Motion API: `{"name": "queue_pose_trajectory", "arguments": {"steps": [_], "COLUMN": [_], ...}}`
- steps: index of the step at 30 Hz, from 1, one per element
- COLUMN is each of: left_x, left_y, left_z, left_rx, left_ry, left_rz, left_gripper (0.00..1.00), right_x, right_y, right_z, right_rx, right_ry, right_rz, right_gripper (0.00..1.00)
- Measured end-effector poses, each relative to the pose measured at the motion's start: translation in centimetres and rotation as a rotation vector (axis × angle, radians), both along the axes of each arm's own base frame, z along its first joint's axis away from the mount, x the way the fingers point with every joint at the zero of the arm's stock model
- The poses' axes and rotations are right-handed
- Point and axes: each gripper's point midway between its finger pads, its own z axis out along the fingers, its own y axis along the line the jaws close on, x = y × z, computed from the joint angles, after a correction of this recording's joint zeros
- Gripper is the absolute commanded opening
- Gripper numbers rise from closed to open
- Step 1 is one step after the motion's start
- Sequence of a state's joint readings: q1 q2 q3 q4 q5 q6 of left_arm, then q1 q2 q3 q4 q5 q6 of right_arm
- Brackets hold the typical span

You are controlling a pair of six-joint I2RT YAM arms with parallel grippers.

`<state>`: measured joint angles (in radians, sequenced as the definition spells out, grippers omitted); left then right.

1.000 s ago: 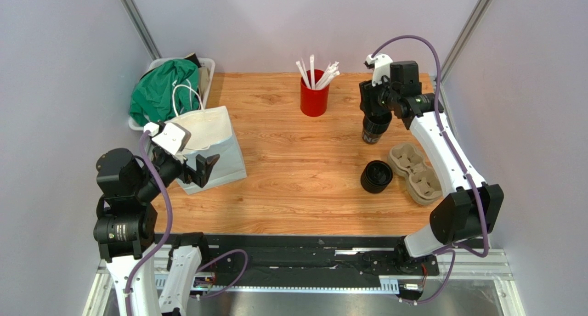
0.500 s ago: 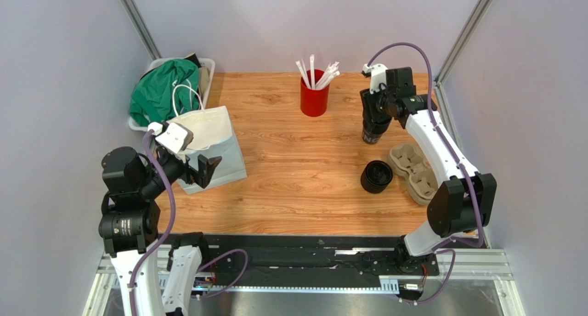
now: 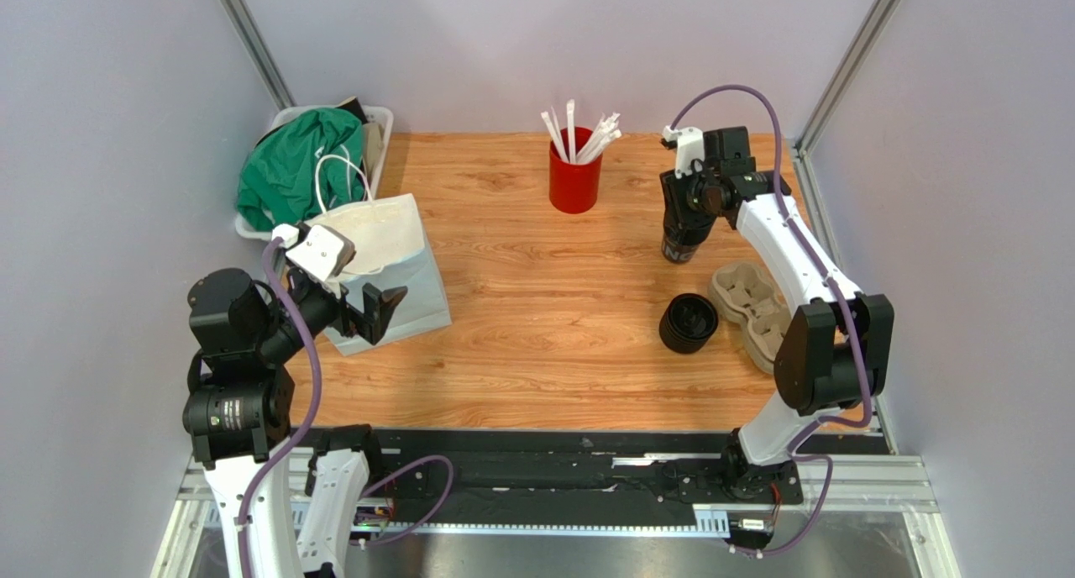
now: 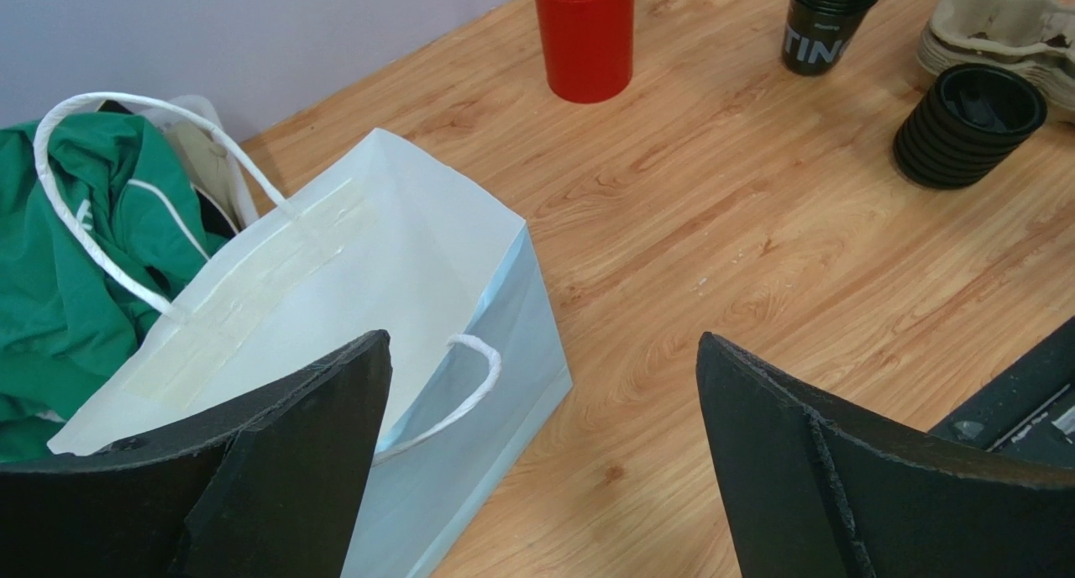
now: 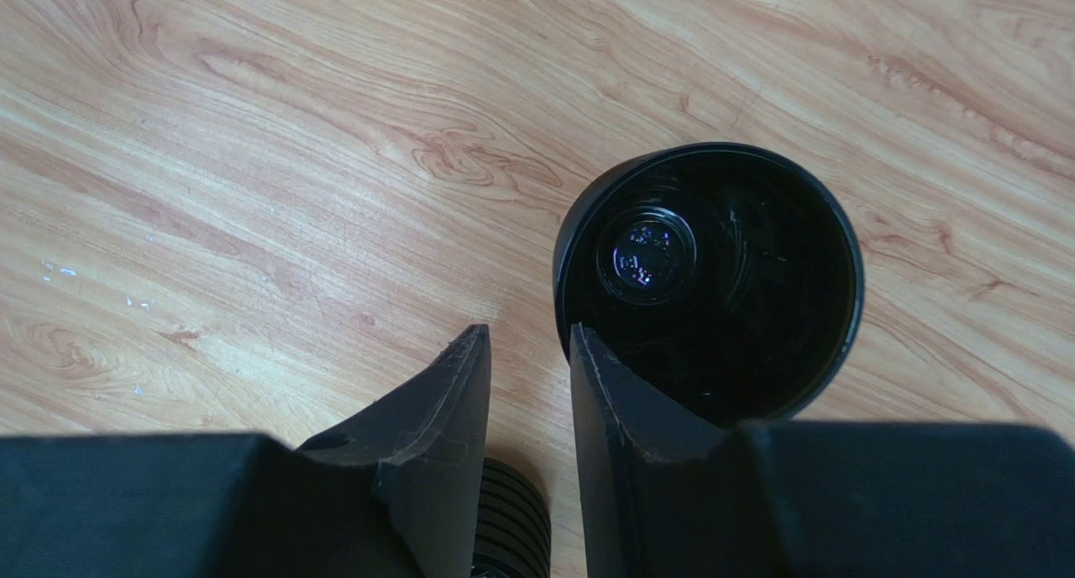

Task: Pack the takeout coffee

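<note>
My two arms: white shells, black joints.
Thin purple cables (image 3: pixel 729 88) loop along my left arm (image 3: pixel 227 326) and right arm (image 3: pixel 789 244); my matte black wedge fingers (image 4: pixel 808 465) have rough edges.

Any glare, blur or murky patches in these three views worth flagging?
Top view: even light, soft shadows, table grain sharp, no glare. Left wrist: bag and wood crisp, while the left hand close to the lens is flat black with no detail. Right wrist: cup interior almost black apart from a small glint at its bottom; right hand dark and featureless.
</note>
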<state>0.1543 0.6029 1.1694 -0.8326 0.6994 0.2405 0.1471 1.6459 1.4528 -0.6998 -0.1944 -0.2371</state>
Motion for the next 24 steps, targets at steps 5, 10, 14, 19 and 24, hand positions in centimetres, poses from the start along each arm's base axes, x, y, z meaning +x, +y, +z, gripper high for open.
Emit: {"name": "queue_pose_trajectory", "arguments": {"steps": [5,10,14,19,24], "left_x": [0.1,0.1,0.2,0.2,0.3], "left_y": [0.0,0.0,0.0,0.0,0.0], "left_z": [0.1,-0.1,-0.1,-0.1,-0.5], "left_rx": [0.000,-0.003,-0.004,-0.007,-0.011], "left_ry": [-0.004,0.001,0.003,0.006,0.016], "left_rz": [-0.001,0.000,0.001,0.000,0.000], "left_gripper": [0.99,0.99,0.99,0.99,0.99], "right_x": [0.1,0.1,0.2,0.2,0.3], "right_y": [0.0,0.0,0.0,0.0,-0.1], "right_z": [-0.8,-0.8,-0.8,-1.3,-1.6], "right_rx": [-0.003,-0.003,-0.004,-0.007,-0.013], "right_ry": [0.020,0.020,0.020,0.031,0.037], "right_rz": [0.000,0.000,-0.001,-0.002,-0.007], "right_gripper": [0.31,0.27,0.24,0.20,0.16]}}
